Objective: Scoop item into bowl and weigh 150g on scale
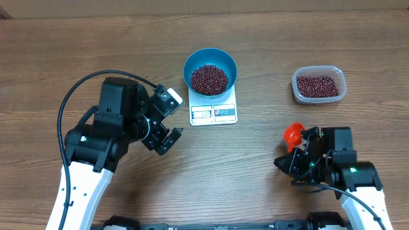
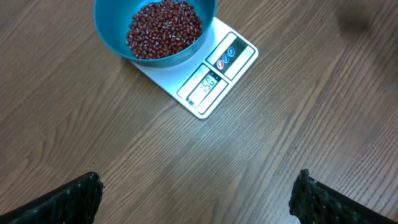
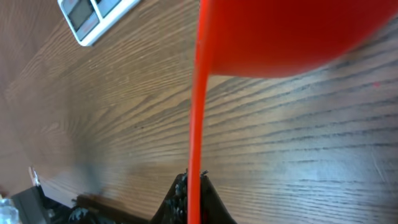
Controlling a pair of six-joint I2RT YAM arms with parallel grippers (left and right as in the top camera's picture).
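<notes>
The blue bowl [image 1: 232, 64] stands on the white scale [image 1: 214, 114] at the table's middle back, holding a heap of dark red-brown beans [image 1: 209, 78]. My left gripper [image 1: 170, 119] hovers open just left of the scale with nothing between its fingers. In the left wrist view the bowl [image 2: 109, 32], the beans [image 2: 164, 28] and the scale [image 2: 215, 77] lie ahead of the open left gripper [image 2: 196, 186]. My right gripper [image 1: 291, 157] at the front right is shut on the thin handle of a red scoop [image 1: 293, 133]. The scoop [image 3: 292, 37] fills the top of the right wrist view above the gripper [image 3: 194, 182].
A clear plastic tub [image 1: 340, 81] with more beans [image 1: 317, 85] sits at the back right, beyond the right arm. The scale's corner [image 3: 93, 15] shows at the upper left of the right wrist view. Bare wood table [image 1: 255, 166] lies between the two arms.
</notes>
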